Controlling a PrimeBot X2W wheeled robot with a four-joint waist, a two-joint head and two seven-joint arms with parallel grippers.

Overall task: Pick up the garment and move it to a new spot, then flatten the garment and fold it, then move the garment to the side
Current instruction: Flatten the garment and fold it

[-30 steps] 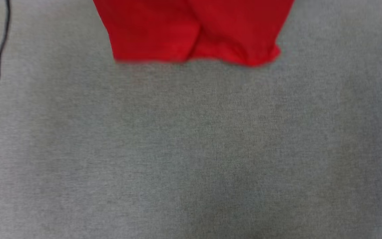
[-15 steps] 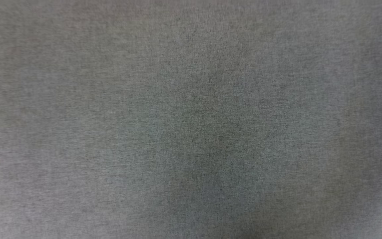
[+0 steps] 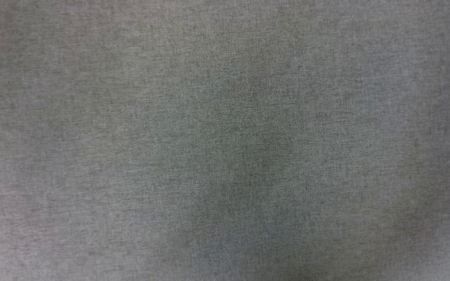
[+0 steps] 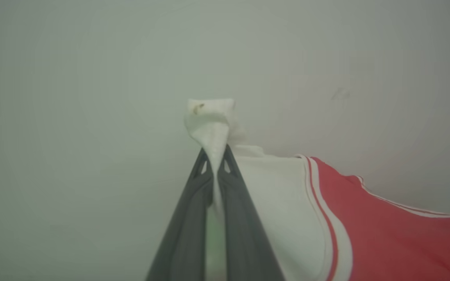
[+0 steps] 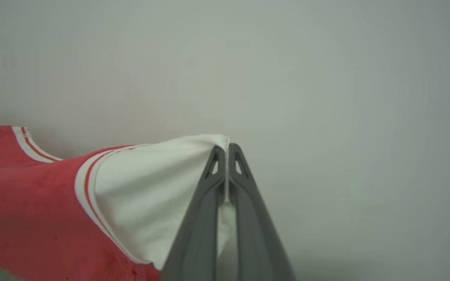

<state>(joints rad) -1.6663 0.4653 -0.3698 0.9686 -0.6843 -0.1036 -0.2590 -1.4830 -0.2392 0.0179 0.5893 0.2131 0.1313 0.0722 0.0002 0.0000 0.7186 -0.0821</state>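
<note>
Now we hold the garment (image 4: 385,230) by its white sleeves (image 5: 150,195), left pincer (image 4: 214,154) and right pincer (image 5: 227,150) each nipped tight on cloth; we should carry it taut and level.

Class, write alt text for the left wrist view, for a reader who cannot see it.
The left gripper is shut on a bunched white sleeve of the garment, whose striped band and red body trail to the lower right. A plain pale background lies behind.
</note>
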